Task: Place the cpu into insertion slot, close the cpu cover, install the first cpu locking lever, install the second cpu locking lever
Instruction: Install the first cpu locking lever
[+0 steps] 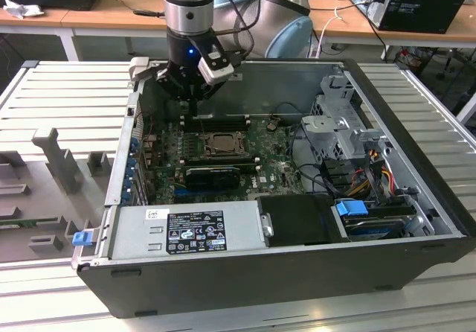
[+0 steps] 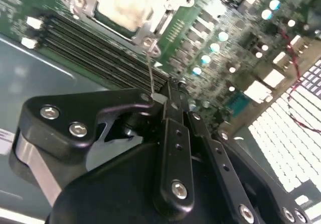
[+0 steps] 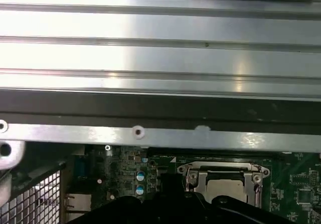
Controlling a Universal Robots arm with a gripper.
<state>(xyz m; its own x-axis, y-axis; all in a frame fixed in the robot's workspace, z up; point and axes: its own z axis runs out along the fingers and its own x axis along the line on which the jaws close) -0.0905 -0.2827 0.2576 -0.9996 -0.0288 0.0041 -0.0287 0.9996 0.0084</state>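
- The gripper [image 2: 171, 87] has its fingers [image 2: 175, 118] pressed together, touching the tip of the thin lever [image 2: 150, 68].
- In the exterior view, the gripper [image 1: 192, 103] is at 11 o'clock of the chip [image 1: 222, 145].
- The cover [image 3: 220, 170] lies over the chip.

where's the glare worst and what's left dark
in the second wrist view the cpu top is washed out to white; in the first wrist view the ribbed metal surface carries bright glare bands; in the exterior view the motherboard lies dim inside the case

An open computer case [image 1: 223, 280] lies on a ribbed metal surface [image 1: 67, 94]. Inside sit a green motherboard [image 1: 279, 172], a grey power supply [image 1: 186, 231] and coloured cables [image 1: 375, 164].
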